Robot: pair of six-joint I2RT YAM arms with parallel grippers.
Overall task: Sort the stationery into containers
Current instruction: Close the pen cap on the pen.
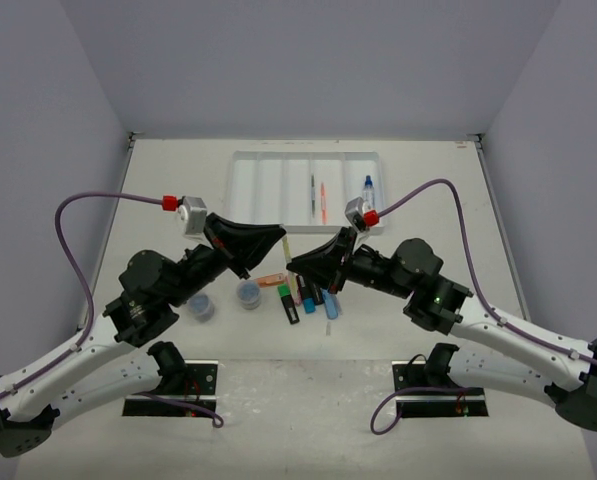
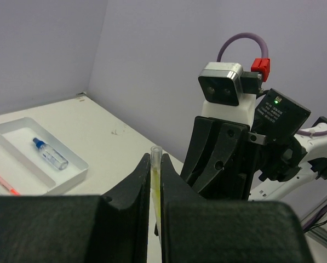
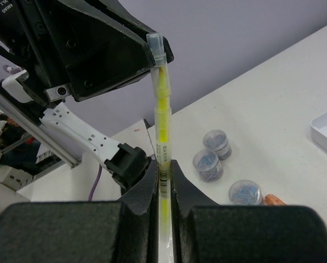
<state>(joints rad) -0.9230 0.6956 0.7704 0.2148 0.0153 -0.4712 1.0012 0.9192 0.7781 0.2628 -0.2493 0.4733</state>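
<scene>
Lavender walls enclose a pale desk (image 1: 178,200) on which a shallow white tray (image 1: 308,154) of five long compartments lies at the far side. Two thin pens (image 1: 318,198) occupy one compartment and a blue-capped bottle (image 1: 368,190) lies in the rightmost. Above the near middle of the desk, a yellow pen (image 3: 162,109) is held in the air between both arms. The right hand (image 3: 164,181) is closed tightly on the barcoded lower barrel, and the left hand (image 2: 156,183) is pinched around the clear-capped upper end. This two-ended grip reads as a handover. Judged from the arrangement, sharing the pen lets one hand re-grasp it at a better angle, so that it can be laid lengthwise into a narrow compartment. Neither hand appears to have slackened, so the transfer seems to be mid-course. Unsorted items lie below: a cluster of highlighters (image 1: 303,295) just beneath the hands and three small clear tubs (image 3: 206,163) with blue contents on the left arm's side, all outside the tray. The main risk is a release by either hand before the other's grip is secure, which would drop the pen onto the highlighters.
</scene>
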